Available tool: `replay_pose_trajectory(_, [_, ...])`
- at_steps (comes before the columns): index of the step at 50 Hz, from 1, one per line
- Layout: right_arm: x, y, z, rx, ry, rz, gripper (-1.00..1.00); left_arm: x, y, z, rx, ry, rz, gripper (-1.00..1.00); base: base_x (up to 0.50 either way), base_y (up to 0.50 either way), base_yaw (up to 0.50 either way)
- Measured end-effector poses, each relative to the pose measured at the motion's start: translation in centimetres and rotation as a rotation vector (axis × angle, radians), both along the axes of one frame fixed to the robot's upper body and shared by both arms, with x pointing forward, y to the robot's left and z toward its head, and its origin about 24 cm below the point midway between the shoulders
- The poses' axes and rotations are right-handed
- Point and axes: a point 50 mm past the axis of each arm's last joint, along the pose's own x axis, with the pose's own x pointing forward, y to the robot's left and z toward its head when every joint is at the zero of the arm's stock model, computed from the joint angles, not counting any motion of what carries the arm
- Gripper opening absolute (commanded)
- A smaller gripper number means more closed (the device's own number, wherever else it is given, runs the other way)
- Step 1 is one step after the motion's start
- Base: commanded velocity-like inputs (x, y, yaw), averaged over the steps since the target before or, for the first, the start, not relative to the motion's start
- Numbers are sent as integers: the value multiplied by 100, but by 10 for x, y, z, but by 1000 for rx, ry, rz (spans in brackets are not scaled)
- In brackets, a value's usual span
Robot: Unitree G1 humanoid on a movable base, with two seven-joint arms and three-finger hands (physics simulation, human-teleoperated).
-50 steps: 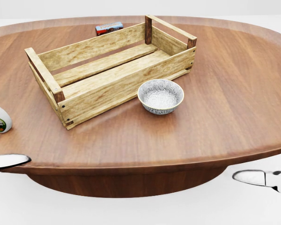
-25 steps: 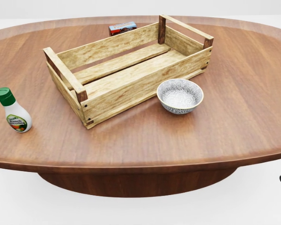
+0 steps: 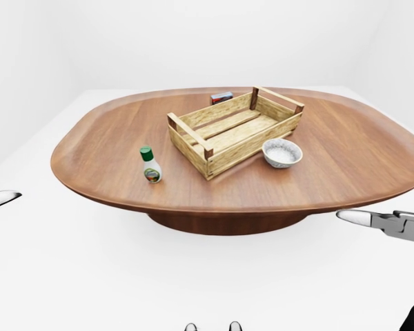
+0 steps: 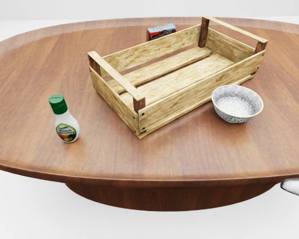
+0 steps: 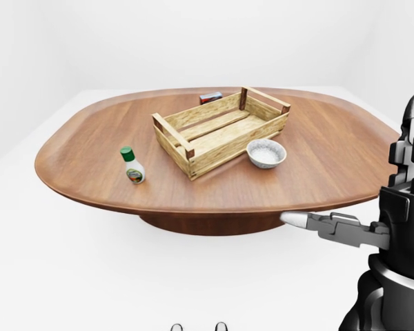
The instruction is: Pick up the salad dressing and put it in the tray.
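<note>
One salad dressing bottle (image 4: 65, 121) stood upright on the wooden table (image 4: 199, 149), toward the left of the head view, its long axis vertical and its green cap pointing up. Compared with the earlier head views, the whole picture had shifted to the right: the camera had moved, so the bottle, once cut off at the left edge, now showed in full, while nothing on the table had changed place relative to the rest.

The bottle's label faced the camera. It stood well apart from everything else, with bare tabletop around it.

To its right in the head view lay the tray (image 4: 179, 79), a slatted wooden crate set at an angle, its near corner turned toward the bottle and its inside empty. Just beside the tray's lower right side sat a small patterned bowl (image 4: 237, 103). Behind the tray's far wall, near the top of the view, a small box (image 4: 161, 31) lay partly hidden.

The left hand (image 3: 0, 200) showed only as a pale fingertip at the left edge of the left-eye view, so whether it was open or closed could not be told. The right hand (image 5: 310, 222) reached in from the right of the right-eye view, below the table's edge, its fingers extended and holding nothing.
</note>
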Motion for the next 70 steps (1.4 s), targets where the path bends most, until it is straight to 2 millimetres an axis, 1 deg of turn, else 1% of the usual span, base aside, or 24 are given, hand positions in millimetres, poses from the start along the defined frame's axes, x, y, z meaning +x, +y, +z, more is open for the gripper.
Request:
replay_pose_trajectory(14, [3,4,-3,-40,37,-13,100,4,3,-5,-6,32,13,100,17,50,0])
replay_pose_trajectory(26, [4,7,-5,-49,55,-1,100,5,4,-8,-9,48,20,100,30,45,0])
replay_pose_trajectory(48, [-2,5,-3,14,18,100,100,9,2,-12,-8,66,11,100,50,1,0])
replay_pose_trajectory(70, [-1,6,-4,24,27,122,100,12,1,-14,-7,83,5,100,50,0,0])
